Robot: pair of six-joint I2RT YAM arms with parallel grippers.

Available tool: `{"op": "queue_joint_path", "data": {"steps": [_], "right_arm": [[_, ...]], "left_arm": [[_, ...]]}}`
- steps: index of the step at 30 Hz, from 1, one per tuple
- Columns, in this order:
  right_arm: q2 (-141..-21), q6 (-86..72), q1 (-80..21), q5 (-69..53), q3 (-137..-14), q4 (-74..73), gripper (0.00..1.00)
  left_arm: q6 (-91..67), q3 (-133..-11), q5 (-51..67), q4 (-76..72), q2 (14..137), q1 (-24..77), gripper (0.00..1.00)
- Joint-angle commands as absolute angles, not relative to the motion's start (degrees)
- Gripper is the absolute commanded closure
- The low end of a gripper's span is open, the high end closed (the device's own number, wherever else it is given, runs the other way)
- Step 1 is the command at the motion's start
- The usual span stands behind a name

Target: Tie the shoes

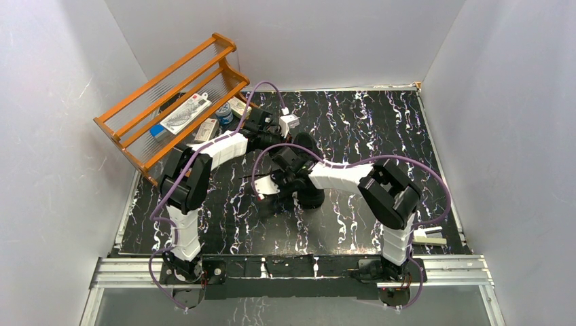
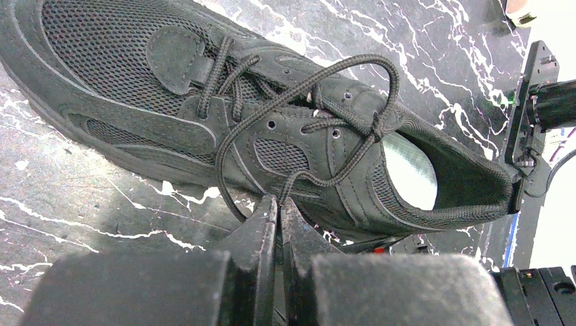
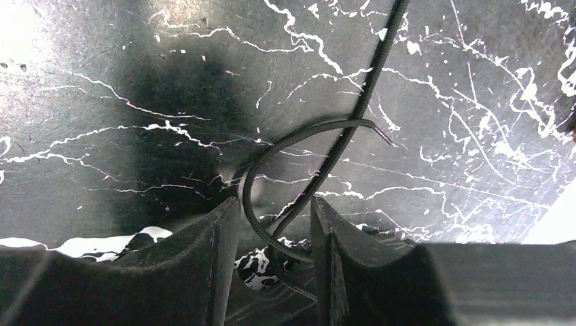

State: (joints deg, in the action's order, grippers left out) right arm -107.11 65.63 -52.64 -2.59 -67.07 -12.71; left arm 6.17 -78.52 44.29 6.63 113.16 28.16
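Observation:
The black sneaker stands upright on the marbled mat, pale insole showing through its opening. In the top view the shoe is mostly hidden under both wrists. My left gripper is shut on a thin black lace that runs up to a loose knot at the eyelets, with a large loop hanging over the shoe's side. My right gripper is open, its fingers either side of a curled lace loop on the mat, not pinching it. In the top view both grippers, left and right, meet over the shoe.
An orange wooden rack with small packages stands at the back left. A small white box sits on the left arm's wrist. A pale flat object lies at the near right edge. White walls enclose the mat. Part of the right arm is close to the shoe's heel.

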Motion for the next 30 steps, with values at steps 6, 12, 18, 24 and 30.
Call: {"op": "queue_joint_path", "data": {"steps": [6,12,18,24,30], "right_arm": [[-111.2,71.2,-52.7,-5.8,-71.6,-18.6,0.59],[-112.2,70.8,-52.7,-7.4,-71.0,-19.3,0.74],[-111.1,70.0,-52.8,-10.3,-71.1,-20.3,1.0],[-106.2,65.0,-53.2,-15.4,-72.3,-22.2,1.0],[-97.2,54.3,-54.4,-20.1,-70.9,-23.4,1.0]], "left_arm": [[5.8,-80.4,46.8,5.7,113.7,27.3,1.0],[5.1,-80.3,46.8,5.0,113.4,27.2,1.0],[4.3,-79.7,46.7,4.1,113.0,27.2,1.0],[3.0,-79.0,46.3,3.3,112.3,27.2,1.0],[0.8,-77.9,46.0,2.2,111.3,27.2,1.0]]}}
